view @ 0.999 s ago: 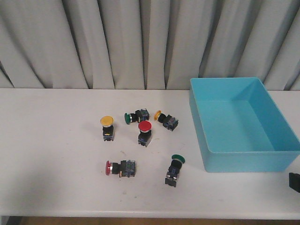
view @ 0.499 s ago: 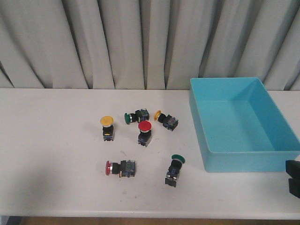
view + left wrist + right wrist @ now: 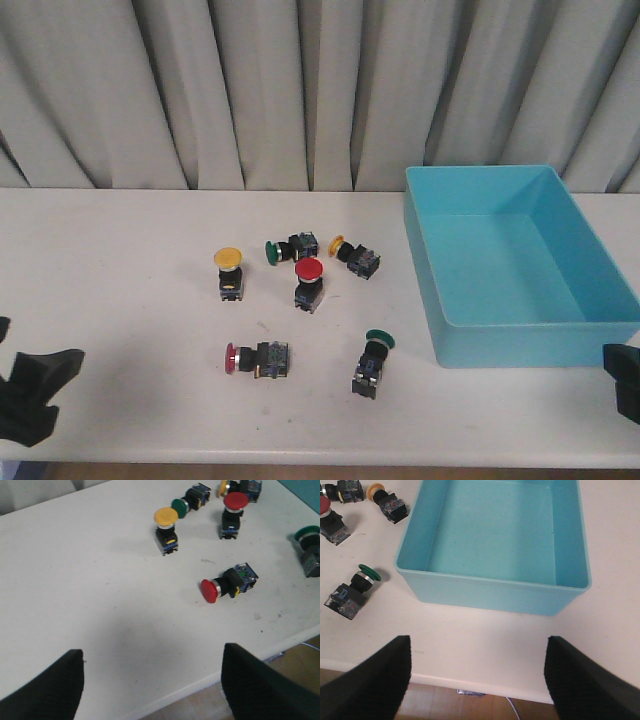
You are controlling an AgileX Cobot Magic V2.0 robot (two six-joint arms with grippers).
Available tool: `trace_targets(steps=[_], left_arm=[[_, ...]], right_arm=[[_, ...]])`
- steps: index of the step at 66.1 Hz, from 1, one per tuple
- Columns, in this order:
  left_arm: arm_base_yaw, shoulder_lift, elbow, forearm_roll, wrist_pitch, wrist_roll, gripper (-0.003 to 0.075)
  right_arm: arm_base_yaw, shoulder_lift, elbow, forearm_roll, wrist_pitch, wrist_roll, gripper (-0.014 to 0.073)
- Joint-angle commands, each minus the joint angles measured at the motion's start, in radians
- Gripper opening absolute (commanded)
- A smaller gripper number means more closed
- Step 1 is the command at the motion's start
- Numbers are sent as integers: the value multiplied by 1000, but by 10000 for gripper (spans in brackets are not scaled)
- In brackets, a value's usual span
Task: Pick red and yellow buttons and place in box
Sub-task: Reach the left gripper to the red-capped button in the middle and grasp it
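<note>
Your left claw [image 3: 35,395] has newly entered at the counter's [image 3: 120,300] near-left edge, fingers spread wide, empty. Right claw [image 3: 477,680] likewise parted. Red button [image 3: 256,358] lies sideways mid-counter; turquoise box [image 3: 515,345] sits far right.

Green buttons [image 3: 278,250] (white table [image 3: 120,300])

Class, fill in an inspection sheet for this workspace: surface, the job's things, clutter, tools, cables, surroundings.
Surface: white table, faint marks.
Job's things: two red buttons and two yellow buttons on the table; turquoise box holds nothing.
Clutter: two green buttons among them.
Tools: left tool and right tool open, holding nothing, at the table's near edge.
Cables: one under the table edge.
Surroundings: grey curtain behind.
</note>
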Motion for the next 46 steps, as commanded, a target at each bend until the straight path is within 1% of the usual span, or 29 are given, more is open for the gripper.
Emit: trace_targets(steps=[1, 6, 14, 15, 16, 29, 46], left_arm=[[-54, 78, -34, -14, -146, 6, 565], [-92, 145, -55, -14, -164, 29, 565], [-160, 280, -146, -14, -165, 30, 565], [-252, 528, -335, -14, -165, 30, 565], [-259, 556, -349, -13, -165, 30, 565], [-290, 778, -551, -14, -149, 27, 565], [-294, 1035, -835, -14, -25, 26, 565]], right_arm=[[-6, 3, -32, 4, -50, -10, 516], [-6, 3, -32, 4, -50, -10, 508], [-6, 3, -32, 4, -50, -10, 499], [-6, 3, -32, 4, -50, -10, 498], [-6, 3, -32, 4, -50, -10, 498], [-6, 3, -32, 4, -50, -10, 498], [-6, 3, -32, 4, -50, -10, 498]])
